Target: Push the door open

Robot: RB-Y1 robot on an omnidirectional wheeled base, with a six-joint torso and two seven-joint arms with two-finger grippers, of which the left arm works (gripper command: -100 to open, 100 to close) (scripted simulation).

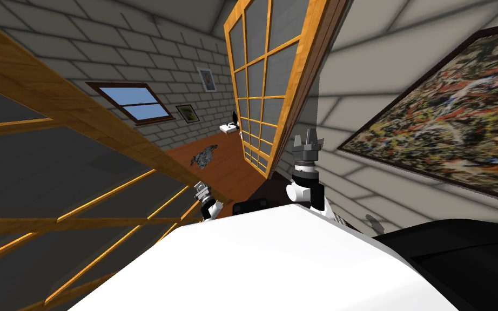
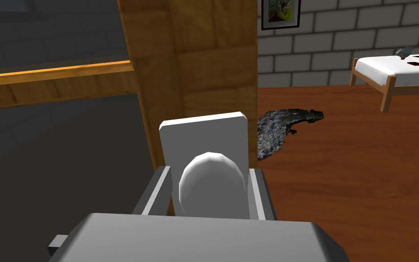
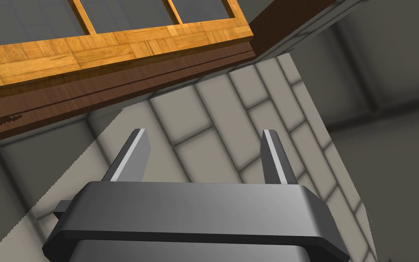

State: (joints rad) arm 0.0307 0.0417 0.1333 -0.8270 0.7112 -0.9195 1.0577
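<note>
The left gripper (image 2: 209,172) has its two fingers closed in against the sides of the rounded grey door handle (image 2: 211,191). The handle sits between them on a grey plate (image 2: 202,132) fixed to the edge of the wooden door (image 2: 204,68) straight ahead of the fingertips. The right gripper (image 3: 205,134) has its fingers spread wide and holds nothing, facing a pale brick wall (image 3: 195,118).
</note>
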